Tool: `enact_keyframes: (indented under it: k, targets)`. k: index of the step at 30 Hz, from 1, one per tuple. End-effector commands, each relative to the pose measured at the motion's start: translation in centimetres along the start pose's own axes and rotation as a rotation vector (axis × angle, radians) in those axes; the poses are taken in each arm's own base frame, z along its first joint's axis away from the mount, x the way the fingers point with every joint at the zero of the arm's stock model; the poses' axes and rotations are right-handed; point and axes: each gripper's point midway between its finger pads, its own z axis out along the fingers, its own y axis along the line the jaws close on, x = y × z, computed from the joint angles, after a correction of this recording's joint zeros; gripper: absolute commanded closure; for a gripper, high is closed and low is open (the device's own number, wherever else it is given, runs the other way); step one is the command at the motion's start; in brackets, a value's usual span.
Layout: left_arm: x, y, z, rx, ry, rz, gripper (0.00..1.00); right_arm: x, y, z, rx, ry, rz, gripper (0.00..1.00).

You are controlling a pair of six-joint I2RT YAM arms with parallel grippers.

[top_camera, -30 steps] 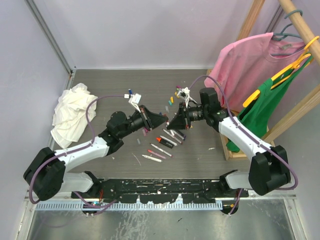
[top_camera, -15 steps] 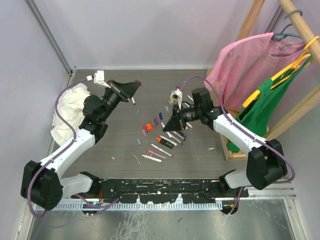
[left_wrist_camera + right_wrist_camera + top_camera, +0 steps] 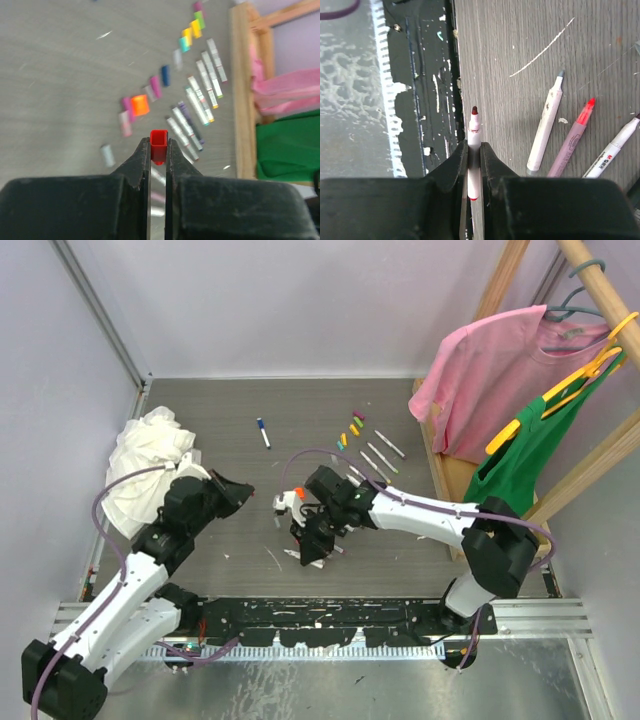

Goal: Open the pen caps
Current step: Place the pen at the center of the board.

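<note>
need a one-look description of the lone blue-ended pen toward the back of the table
Start at the crumpled white cloth on the left of the table, then move right toward the far wall. One white pen lies there. Unlike the other pens near the coloured caps, it sits alone, with a blue far end.

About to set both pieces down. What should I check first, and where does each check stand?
1. Red cap off its pen: ok, the left gripper is shut on the cap alone.
2. Red-tipped pen held: ok, the right gripper is shut on its barrel, tip bare.
3. Grippers apart: ok in the top view.
4. Bare table left of the grey-tipped pen: ok.
5. Room near the orange cap: ok.
6. Pen's height above the table: cannot tell.
</note>
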Motion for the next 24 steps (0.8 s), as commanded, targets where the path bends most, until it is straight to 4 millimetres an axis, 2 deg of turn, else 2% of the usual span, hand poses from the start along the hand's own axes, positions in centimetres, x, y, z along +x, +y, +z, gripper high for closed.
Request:
enact_keyframes:
  k: [1,5,8,13,20,24]
  targets:
    - [3.9,7.8,-2.6,-0.337,0.089,-0.091,1.00,-0.7,-0.6,1.4,0.118,0.034,-0.086,0.98]
    - [5.6,10.8,-3.3,-0.461,0.113,-0.138,1.00,0.4,-1.5,3.1,0.174,0.098,-0.088,0.97]
    - [7.5,12.0,-3.2,-0.485,0.155,-0.178,1.00,1.1,-2.3,4.3,0.239,0.149,-0.113,0.96]
    - [9.8,12.0,-2.3,-0.450,0.220,-0.270,1.00,1.5,-3.6,5.7,0.325,0.222,-0.141,0.95]
    - [10.9,10.8,-0.9,-0.385,0.261,-0.360,1.00,1.5,-5.0,6.0,0.400,0.241,-0.151,0.90]
    - [11.7,11.1,-0.5,-0.412,0.295,-0.379,1.00,1.8,-5.3,6.2,0.406,0.256,-0.147,0.86]
